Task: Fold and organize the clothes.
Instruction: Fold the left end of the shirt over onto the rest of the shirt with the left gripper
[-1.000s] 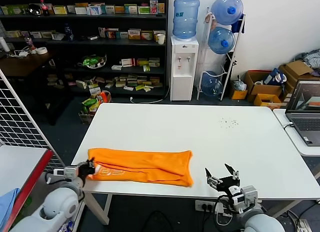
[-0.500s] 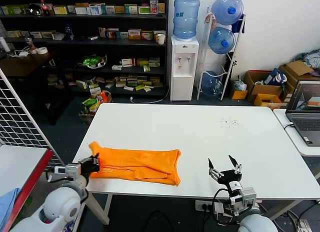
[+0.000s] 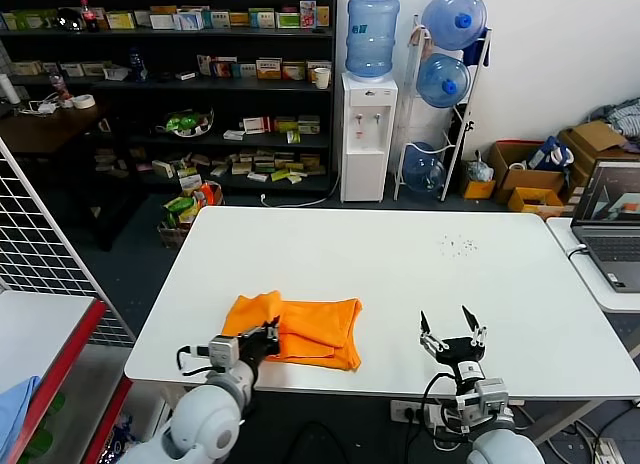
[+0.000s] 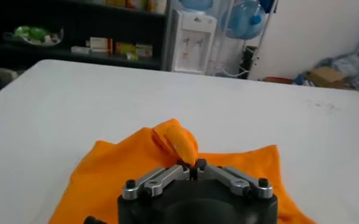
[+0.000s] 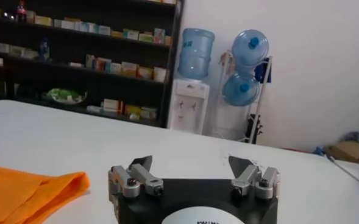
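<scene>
**Left gripper carries the shirt's end over toward the right**

The orange T-shirt lies near the front edge of the white table, left of its middle, bunched into a short band whose long axis runs left to right across the robot's front. Its left end is lifted and curled over onto the rest; its right end lies flat. The left gripper sits at the shirt's front left part, its jaws pressed together on a raised fold of orange fabric, as the left wrist view shows. The right gripper hovers over bare table to the right of the shirt, apart from it, jaws spread wide and holding nothing. So the shirt lies between the two grippers, with the left one on it. The fold looks to be going along the long axis, the held end likely meant to land on the flat right end
</scene>
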Robot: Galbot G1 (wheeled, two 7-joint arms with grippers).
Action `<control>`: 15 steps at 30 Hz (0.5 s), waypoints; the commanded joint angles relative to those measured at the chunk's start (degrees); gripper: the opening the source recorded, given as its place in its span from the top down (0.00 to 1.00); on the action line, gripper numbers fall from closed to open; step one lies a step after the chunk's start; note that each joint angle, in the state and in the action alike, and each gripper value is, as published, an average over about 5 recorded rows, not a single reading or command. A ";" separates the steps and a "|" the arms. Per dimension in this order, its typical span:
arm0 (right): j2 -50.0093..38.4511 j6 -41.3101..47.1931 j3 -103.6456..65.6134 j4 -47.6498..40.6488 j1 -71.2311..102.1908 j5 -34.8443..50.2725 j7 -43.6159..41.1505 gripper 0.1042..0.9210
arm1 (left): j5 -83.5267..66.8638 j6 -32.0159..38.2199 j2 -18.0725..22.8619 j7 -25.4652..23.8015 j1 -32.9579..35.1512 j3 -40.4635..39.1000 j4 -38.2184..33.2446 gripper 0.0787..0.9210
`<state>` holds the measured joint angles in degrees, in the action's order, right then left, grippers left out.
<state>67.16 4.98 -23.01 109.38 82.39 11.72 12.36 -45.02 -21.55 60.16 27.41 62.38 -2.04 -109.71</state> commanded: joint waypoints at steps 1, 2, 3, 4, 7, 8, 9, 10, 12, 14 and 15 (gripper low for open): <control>2.57 -1.32 -0.30 -1.76 -0.21 -1.87 0.07 0.12 | 0.41 -0.15 12.09 0.27 -5.43 -7.71 3.52 0.96; 2.64 -1.32 -0.31 -1.85 -0.24 -1.86 0.07 0.12 | 0.42 -0.10 12.65 0.24 -5.70 -8.02 3.89 0.96; 2.71 -1.32 -0.31 -1.92 -0.29 -1.86 0.07 0.12 | 0.42 -0.06 13.12 0.17 -5.91 -8.28 4.22 0.96; 2.76 -1.30 -0.30 -1.97 -0.34 -1.86 0.08 0.12 | 0.46 -0.03 13.59 0.11 -6.04 -8.55 4.51 0.96; 2.87 -1.19 -0.20 -2.07 -0.54 -1.85 0.09 0.12 | 0.91 -0.03 14.60 -0.05 -6.16 -9.11 5.21 0.96; 2.87 -1.15 -0.14 -2.09 -0.61 -1.85 0.10 0.12 | 1.10 -0.03 14.80 -0.10 -6.14 -9.22 5.39 0.96; 2.87 -1.11 -0.07 -2.11 -0.69 -1.85 0.10 0.12 | 1.26 0.03 14.86 -0.20 -6.10 -9.28 5.56 0.96; 2.87 -1.07 0.01 -2.14 -0.76 -1.85 0.11 0.12 | 1.39 0.26 14.86 -0.38 -6.04 -9.32 5.70 0.96; 2.89 -1.02 0.22 -2.24 -0.92 -1.86 0.11 0.12 | 1.50 1.38 14.61 -0.94 -5.89 -9.28 6.02 0.94; 2.96 -0.99 0.52 -2.40 -1.12 -1.93 0.12 0.12 | 1.45 3.36 14.42 -1.52 -5.77 -9.01 6.57 0.89; 3.02 -0.97 0.69 -2.46 -1.21 -1.98 0.12 0.12 | 1.29 4.59 14.40 -1.77 -5.74 -8.76 6.96 0.86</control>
<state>69.56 4.30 -22.69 107.41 81.45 10.23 12.43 -43.94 -20.77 71.19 26.70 57.94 -9.17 -104.91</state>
